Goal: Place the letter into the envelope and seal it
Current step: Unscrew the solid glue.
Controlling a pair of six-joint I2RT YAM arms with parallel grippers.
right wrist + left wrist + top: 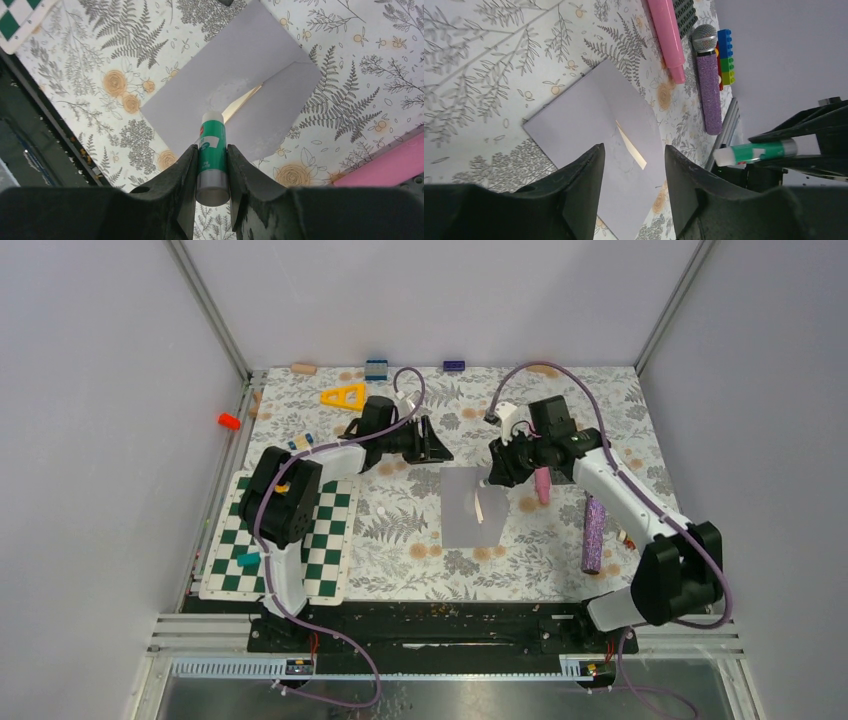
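Your right gripper (pixel 212 150) is pinching a green glue stick (pixel 212 167) between its jaws, and the stick's white tip is pointing at the envelope (pixel 466 512), which is lying flat mid-table. The letter (pixel 243 99) is sitting inside it, showing only as a thin tan sliver at the flap's edge. In the top view your left gripper (pixel 632 152) is hanging at the envelope's 11 o'clock, jaws spread with nothing between them. A pink cylinder (pixel 542 485) and a purple glitter microphone (pixel 593 535) are lying at the envelope's 3 o'clock.
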